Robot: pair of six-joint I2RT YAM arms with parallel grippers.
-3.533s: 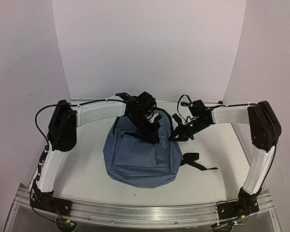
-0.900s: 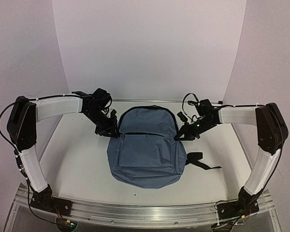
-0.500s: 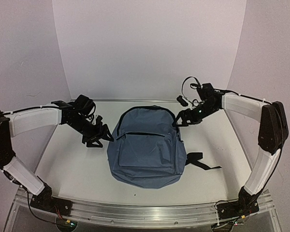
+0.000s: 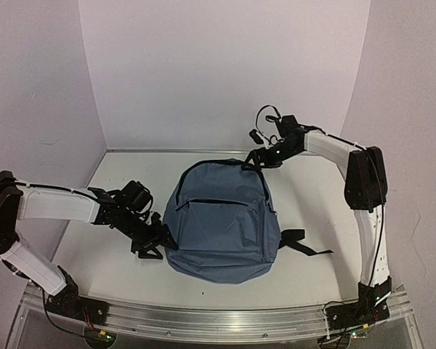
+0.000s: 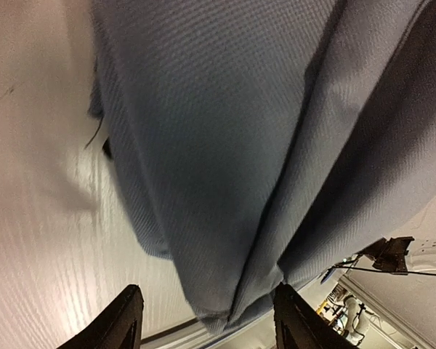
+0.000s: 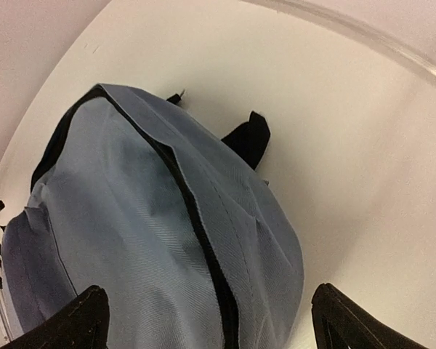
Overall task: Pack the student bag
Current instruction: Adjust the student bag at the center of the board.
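The student bag (image 4: 221, 225), a blue-grey backpack, lies flat in the middle of the white table, front pocket up and zippers shut. My left gripper (image 4: 154, 243) sits low at the bag's lower left edge. In the left wrist view it (image 5: 212, 323) is open, with a fold of the bag's fabric (image 5: 225, 145) reaching down between the fingers. My right gripper (image 4: 258, 158) hovers at the bag's top right. In the right wrist view it (image 6: 214, 327) is wide open above the bag's top (image 6: 131, 218) and its black zipper (image 6: 196, 233).
A black strap (image 4: 301, 247) trails from the bag's right side across the table. Another black strap end (image 6: 248, 138) pokes out at the bag's top. White walls close in the back and sides. A metal rail (image 4: 218, 320) runs along the near edge.
Both grippers have opened. My left gripper has swung from the bag's upper left down to its lower left edge. My right gripper has moved back and left to the bag's top.
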